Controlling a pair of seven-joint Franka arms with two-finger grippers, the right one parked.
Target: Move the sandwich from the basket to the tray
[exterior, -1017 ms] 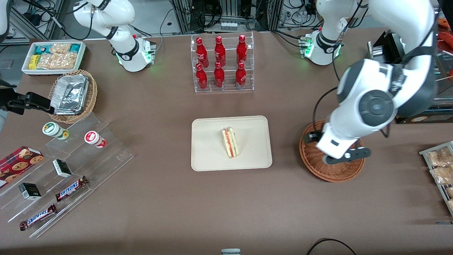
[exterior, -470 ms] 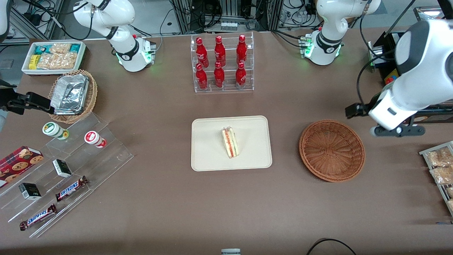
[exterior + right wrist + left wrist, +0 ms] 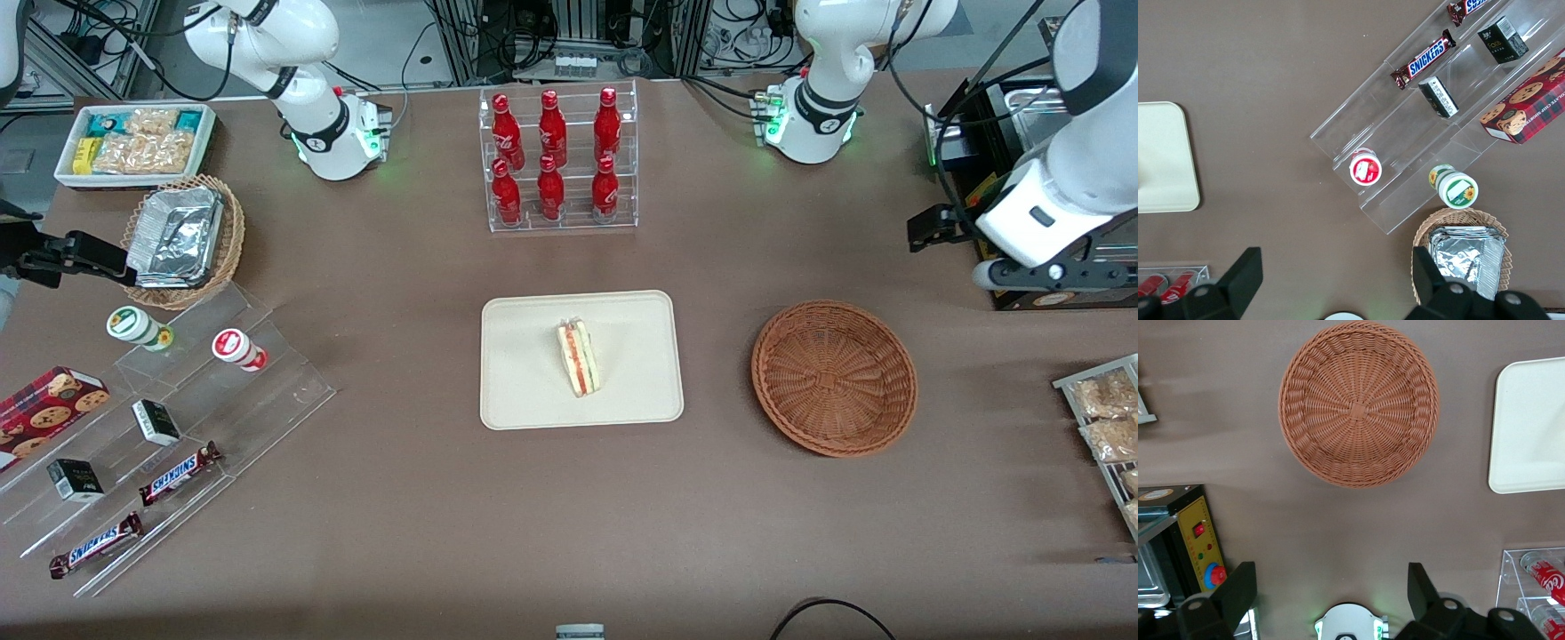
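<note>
The sandwich (image 3: 579,358), a white wedge with red and green filling, lies on the cream tray (image 3: 524,356) in the middle of the table. The reddish-brown wicker basket (image 3: 834,378) stands beside the tray toward the working arm's end and holds nothing. The left wrist view also shows the basket (image 3: 1358,403) and a corner of the tray (image 3: 1531,427). My left gripper (image 3: 1049,274) hangs high above the table, farther from the front camera than the basket and farther toward the working arm's end. In the wrist view the gripper (image 3: 1330,593) is open and holds nothing.
A clear rack of red bottles (image 3: 556,160) stands farther from the camera than the tray. A black box with a yellow button panel (image 3: 1201,533) is close to the gripper. A rack of snack packets (image 3: 1107,418) sits at the working arm's table end.
My left gripper has moved from just over the basket up and away toward the working arm's end, leaving the basket uncovered. The sandwich on the tray has not moved.
</note>
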